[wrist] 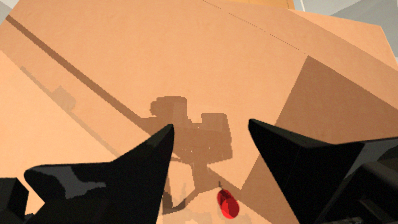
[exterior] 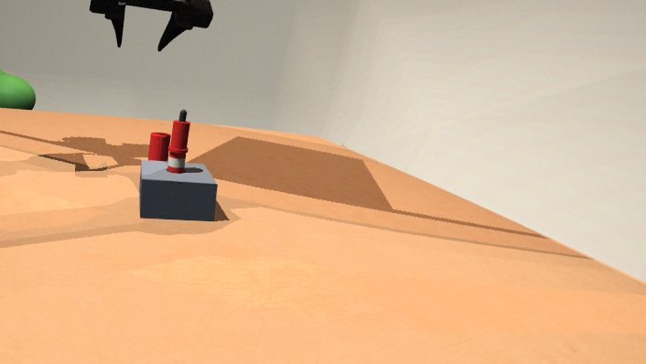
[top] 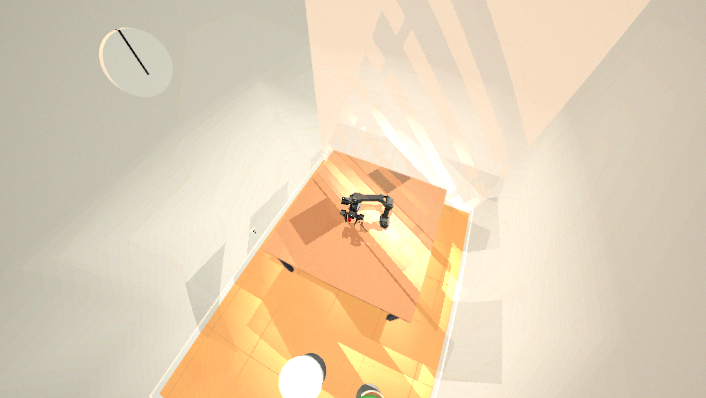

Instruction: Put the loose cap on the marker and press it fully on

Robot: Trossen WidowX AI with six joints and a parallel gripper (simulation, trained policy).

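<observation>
Above the counter [top: 345, 270] [exterior: 320, 293] [wrist: 100, 65], the claw [top: 352, 220] [exterior: 139, 48] [wrist: 211, 125] is hanging spread, open air separating its tips from the uncapped marker [exterior: 179, 137], whose gray block [exterior: 178, 199] is sitting inside the counter's edges.

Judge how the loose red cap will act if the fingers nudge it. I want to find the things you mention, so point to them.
The cap [exterior: 159, 146] looks like a rigid little cylinder, so it probably won't squash much. Standing upright and taller than it is wide, it could well tip if bumped high. Its round side suggests it may roll once down, though the holder block [exterior: 177, 199] might stop it on one side.
</observation>
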